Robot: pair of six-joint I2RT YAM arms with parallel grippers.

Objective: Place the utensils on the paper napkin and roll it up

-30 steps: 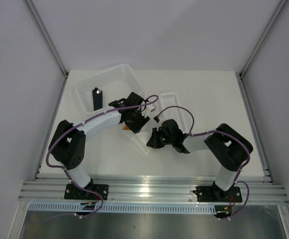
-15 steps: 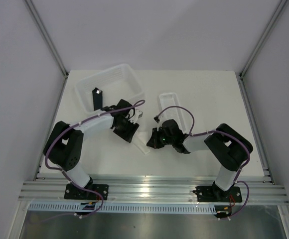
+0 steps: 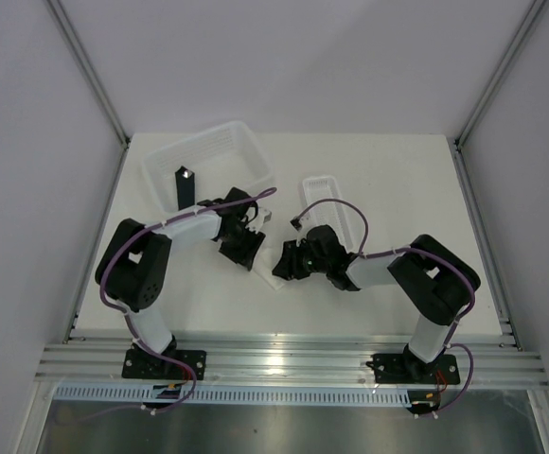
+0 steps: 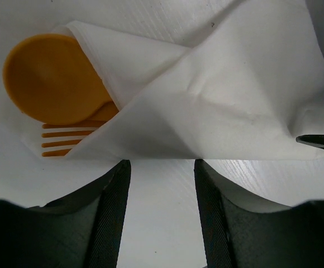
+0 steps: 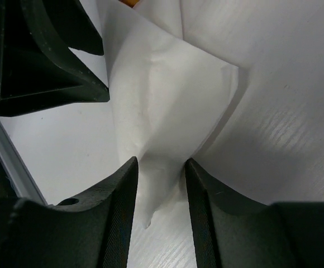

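Where folded, paper napkin over spoon and fork

A white bench with a faint wood grain is boxed in by plain pale grey walls, whose panels meet at slanting aluminium posts on either side. Along its near edge run a ribbed aluminium rail, a white slotted strip and a dull grey metal surface. The light is soft and even.
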